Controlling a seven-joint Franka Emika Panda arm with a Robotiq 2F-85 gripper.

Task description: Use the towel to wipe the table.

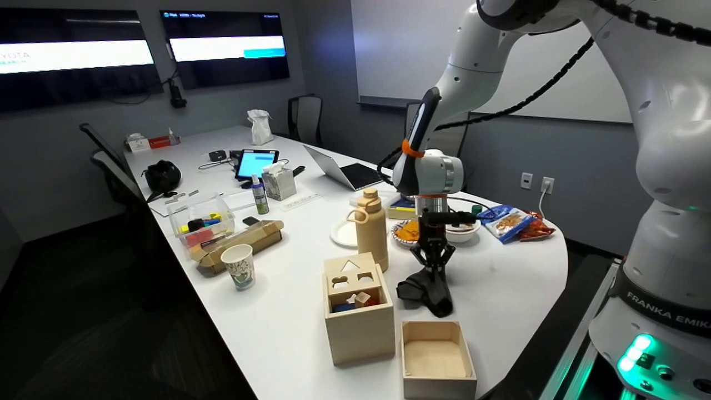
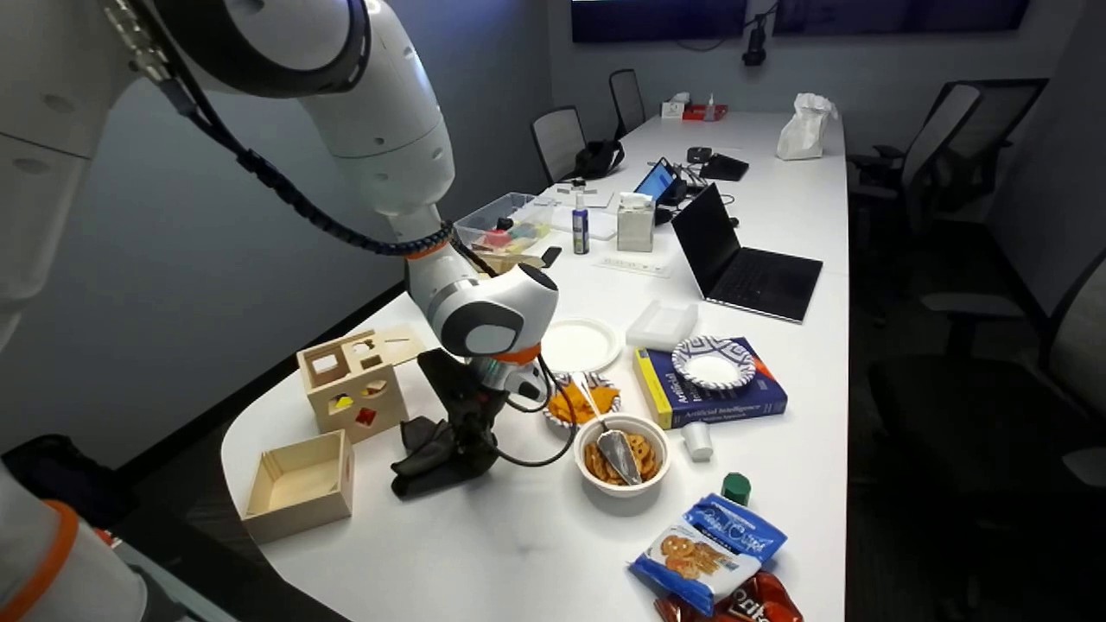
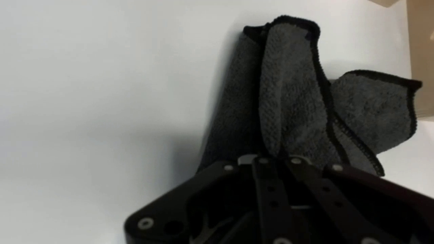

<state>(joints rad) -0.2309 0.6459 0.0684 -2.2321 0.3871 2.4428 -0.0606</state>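
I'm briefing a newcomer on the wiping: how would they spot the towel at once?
At the white table, follow the robot arm down to its gripper. Pinched there is the towel: crumpled, dark grey and black-edged, unlike the pale, open-topped wooden box nearby.

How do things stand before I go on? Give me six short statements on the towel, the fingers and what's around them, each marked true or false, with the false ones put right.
The towel is spread out flat. False: the towel is folded and bunched.
The fingers are shut on the towel. True.
A shallow wooden tray stands beside the shape-sorter box on the table. True.
The laptop is folded shut. False: the laptop stands open.
A patterned paper bowl rests on the book. True.
The spray bottle lies on its side. False: the spray bottle stands upright.
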